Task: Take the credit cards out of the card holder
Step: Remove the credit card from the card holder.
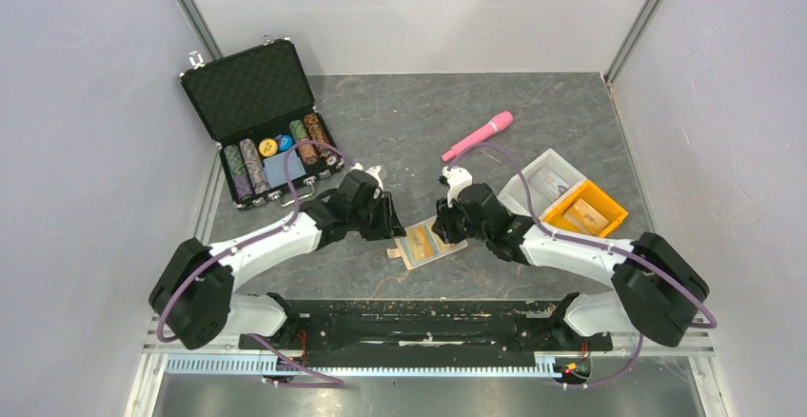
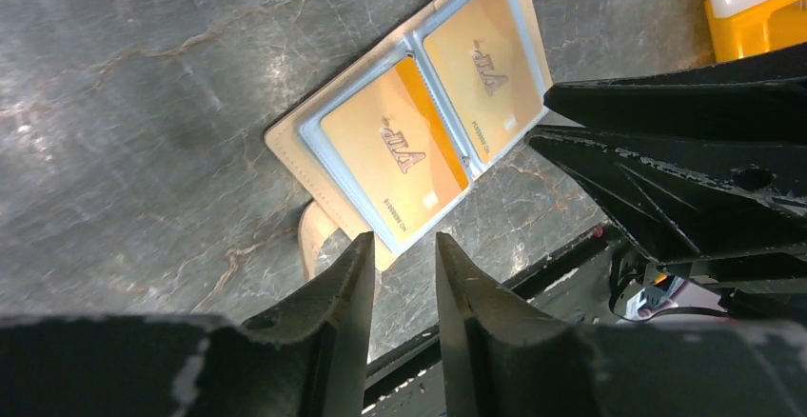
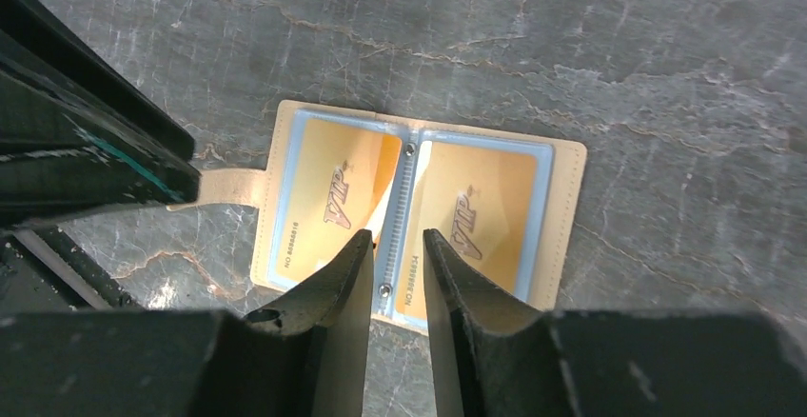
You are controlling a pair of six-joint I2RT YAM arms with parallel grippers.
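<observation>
- The left gripper [image 2: 404, 241] hangs over the holder's far left corner by the tab [image 2: 314, 236]. Its jaws stand a narrow gap apart with nothing between them.
- The right gripper [image 3: 398, 236] sits over the spine, jaws likewise a little parted and empty. Its tips are clear of the holder.
- The holder [image 1: 430, 243] lies open and flat on the table [image 1: 533, 112], between the two grippers and just beyond the arm bases.
- One card sits in each blue sleeve: the left card [image 3: 333, 198] and the right card [image 3: 476, 209]. A deeper orange strip shows at the left card's inner edge, perhaps a second card beneath.
- The cards look thin, stiff, light and slick. Lying flush in their sleeves, they offer little to pinch.
- The best hold is likely the exposed edge near the spine, where the sleeves seem to open, taken with the fingertips across the card's thickness.
- The holder looks soft and light, so it would probably slide or lift with a pulled card. One gripper should pin a cover or the tab.
- Further off, well apart from the holder, are the orange tray [image 1: 585, 212], a pink tool [image 1: 479, 135] and the chip case [image 1: 262, 122].
</observation>
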